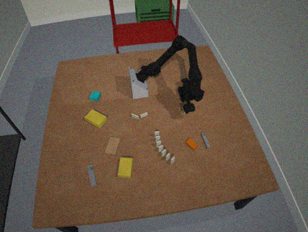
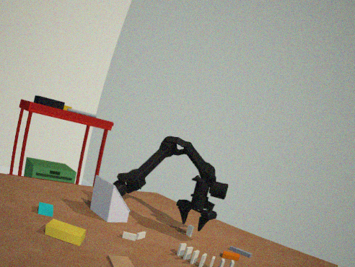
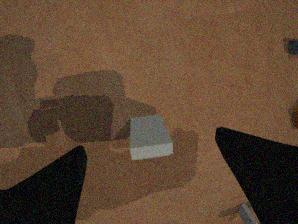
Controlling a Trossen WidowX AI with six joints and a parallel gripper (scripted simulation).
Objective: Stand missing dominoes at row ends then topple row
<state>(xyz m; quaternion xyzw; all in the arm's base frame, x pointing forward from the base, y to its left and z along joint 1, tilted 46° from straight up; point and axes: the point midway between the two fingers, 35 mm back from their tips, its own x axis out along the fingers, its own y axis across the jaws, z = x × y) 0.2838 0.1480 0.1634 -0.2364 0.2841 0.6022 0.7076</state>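
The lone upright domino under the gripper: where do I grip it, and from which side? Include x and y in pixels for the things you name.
I'd pinch the domino (image 2: 190,230) (image 3: 150,131) across its narrow side edges, from above. It stands on end, its top within reach, and the gripper (image 2: 192,226) (image 3: 152,144) hangs open over it.

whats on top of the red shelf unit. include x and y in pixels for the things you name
On the red shelf unit (image 1: 145,34) (image 2: 68,114): a black box (image 2: 49,102), something yellow behind it, mostly hidden, and a flat grey item (image 2: 82,112). Anything fully behind the box can't be seen.
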